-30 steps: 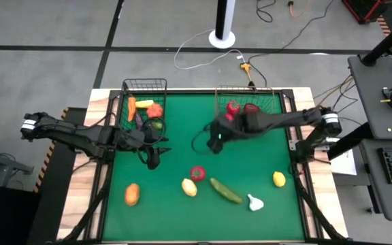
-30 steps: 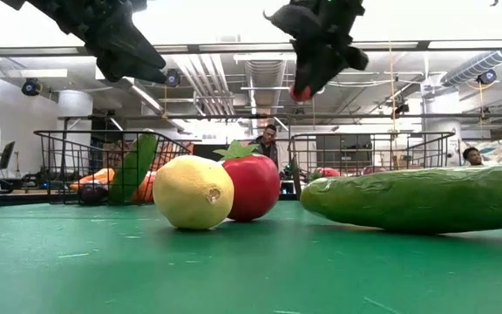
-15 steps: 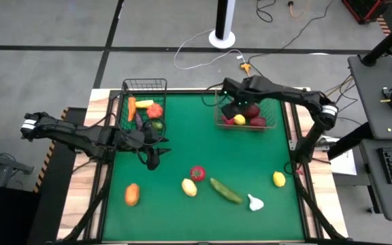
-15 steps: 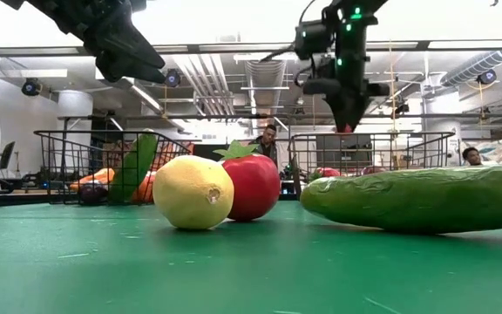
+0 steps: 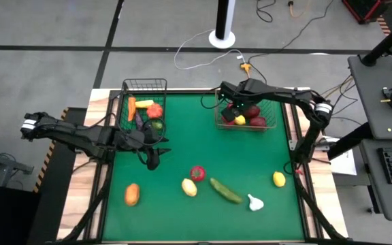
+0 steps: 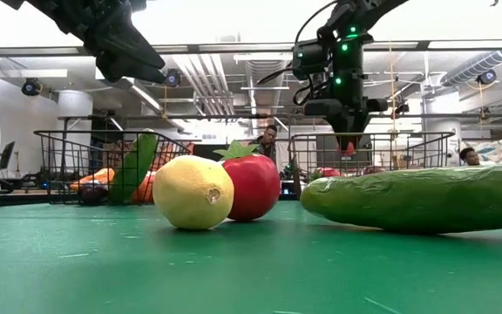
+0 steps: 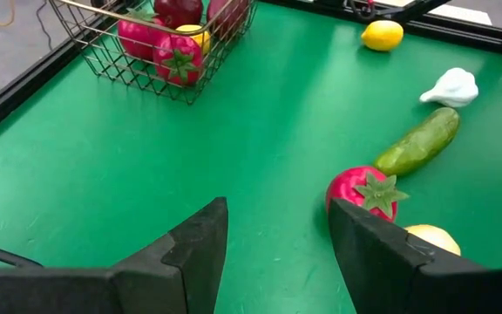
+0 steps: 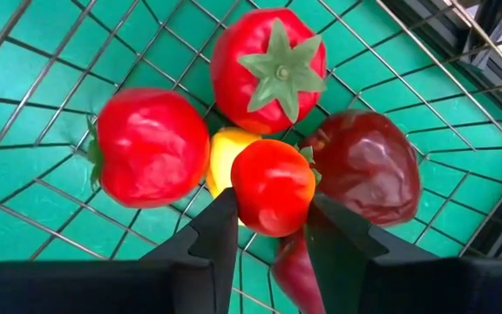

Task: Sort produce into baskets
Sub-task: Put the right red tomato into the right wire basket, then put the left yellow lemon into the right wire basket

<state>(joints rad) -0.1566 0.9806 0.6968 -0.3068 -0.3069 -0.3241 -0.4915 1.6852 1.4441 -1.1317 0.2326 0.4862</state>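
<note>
My right gripper [image 5: 231, 114] is shut on a small red fruit [image 8: 273, 186] over the wider brownish wire basket [image 5: 272, 124], which holds red, dark red and yellow fruits. My left gripper [image 5: 154, 158] is open and empty above the mat, beside the narrow dark wire basket [image 5: 144, 80], which holds a carrot, yellow, red, green and purple pieces. On the mat lie an orange fruit [image 5: 132, 194], a yellow fruit [image 5: 189, 187], a red tomato [image 5: 197, 173], a cucumber [image 5: 225, 190], white garlic [image 5: 254, 202] and a lemon [image 5: 279, 179]. My right gripper pinches the small red fruit by its two sides [image 8: 242, 194] between its two fingers, coming from above and pointing down. The fruit sits at about the basket's rim height [image 6: 349, 146], over the yellow fruit [image 8: 220, 153]. I cannot tell whether it touches the fruits below.
The green mat [image 5: 182, 146] has free room between the two baskets. In the low view the yellow fruit [image 6: 193, 192], tomato [image 6: 253, 185] and cucumber [image 6: 421, 199] lie close to the near edge. People show in the room behind the table.
My right gripper has carried the small red fruit from the middle of the mat toward the far right, over the wider basket, and has then gone down to about its rim. It stays shut on the fruit.
</note>
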